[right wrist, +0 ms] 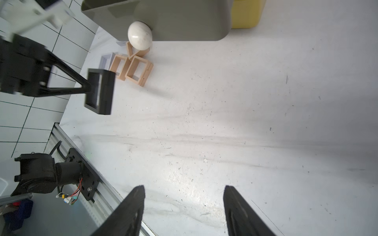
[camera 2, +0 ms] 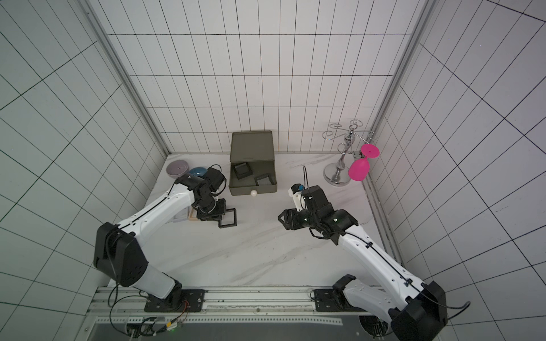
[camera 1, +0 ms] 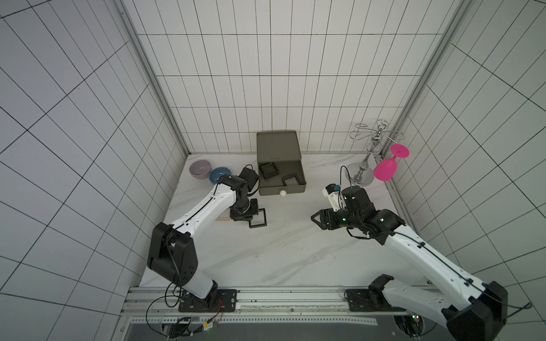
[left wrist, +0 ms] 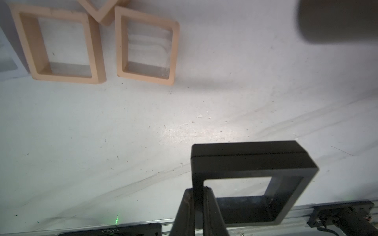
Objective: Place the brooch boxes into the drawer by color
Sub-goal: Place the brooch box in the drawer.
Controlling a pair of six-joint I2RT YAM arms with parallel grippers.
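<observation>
My left gripper (left wrist: 198, 189) is shut on one side of a black brooch box (left wrist: 245, 157), which it holds well above the table (camera 1: 257, 226) in front of the drawer. The olive drawer chest (camera 1: 276, 146) has its top tier pulled out (camera 1: 295, 189), and two black boxes (camera 1: 269, 170) (camera 1: 289, 180) lie inside. Three peach boxes (left wrist: 96, 51) (left wrist: 121, 45) (left wrist: 100, 14) and a lavender one (right wrist: 104, 61) lie on the table under the left arm. My right gripper (right wrist: 184, 187) hangs open over bare table, holding nothing.
A lilac bowl (camera 1: 201, 169) and a blue bowl (camera 1: 220, 174) sit at the back left. A metal glass rack (camera 1: 366, 165) with a pink glass (camera 1: 385, 171) stands at the back right. The yellow bottom tier (right wrist: 247, 14) shows under the open drawer.
</observation>
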